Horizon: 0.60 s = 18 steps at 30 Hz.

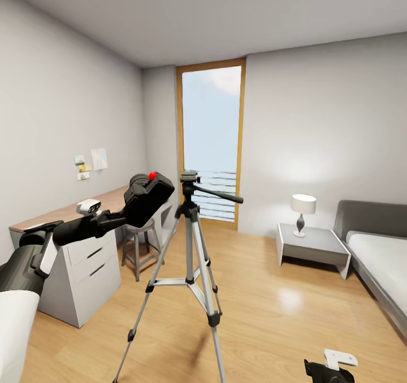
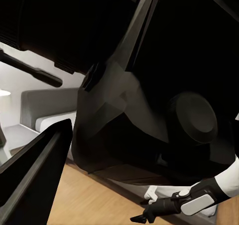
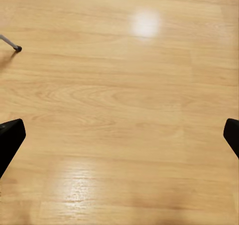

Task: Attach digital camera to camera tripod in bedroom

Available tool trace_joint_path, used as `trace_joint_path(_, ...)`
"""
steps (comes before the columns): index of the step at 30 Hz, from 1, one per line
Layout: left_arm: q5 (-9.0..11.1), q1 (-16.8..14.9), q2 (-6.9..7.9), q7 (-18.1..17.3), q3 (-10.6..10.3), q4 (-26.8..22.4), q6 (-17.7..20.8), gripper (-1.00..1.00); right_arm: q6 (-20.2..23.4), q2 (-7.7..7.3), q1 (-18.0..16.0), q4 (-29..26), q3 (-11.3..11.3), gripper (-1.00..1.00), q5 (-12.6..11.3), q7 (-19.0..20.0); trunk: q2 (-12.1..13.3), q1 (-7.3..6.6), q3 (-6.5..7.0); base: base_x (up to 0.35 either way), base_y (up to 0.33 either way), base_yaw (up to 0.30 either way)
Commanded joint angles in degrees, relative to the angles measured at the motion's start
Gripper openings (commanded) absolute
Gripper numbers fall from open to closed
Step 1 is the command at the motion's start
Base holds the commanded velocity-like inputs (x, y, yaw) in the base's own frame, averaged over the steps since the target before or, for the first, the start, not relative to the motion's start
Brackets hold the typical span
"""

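Left end effector [image 1: 116,218] clamped on digital camera [image 1: 146,197], centre-left of frame, just left of camera tripod [image 1: 190,242] head, not seated. Right end effector [image 3: 119,135] fingers spread wide, empty, above wood floor [image 3: 124,85], lower right

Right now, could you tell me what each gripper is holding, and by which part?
The left gripper holds the camera by the lower end of its body. The right gripper is open over the floor, holding nothing.

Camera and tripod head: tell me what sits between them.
Nothing. In the head view, the camera, held in the left gripper, hangs just left of the tripod head, with bare air between.
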Motion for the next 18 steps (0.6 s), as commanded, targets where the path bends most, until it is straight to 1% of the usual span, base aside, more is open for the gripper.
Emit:
trace_joint_path(1, -0.01, -0.03, 0.01, -0.21, 0.00, 0.00, 0.55, -1.00, -0.44, -0.02, -0.11, 0.26, -0.23, 1.00, -0.03, 0.01, 0.37, -0.22, 0.11, 0.000, 0.000, 0.000)
trace_joint_path(18, -0.01, -0.03, 0.01, -0.21, 0.01, 0.00, 0.55, -1.00, -0.44, -0.02, -0.14, 0.26, -0.23, 1.00, -0.03, 0.06, 7.18, -3.96, 3.16, 0.000, 0.000, 0.000)
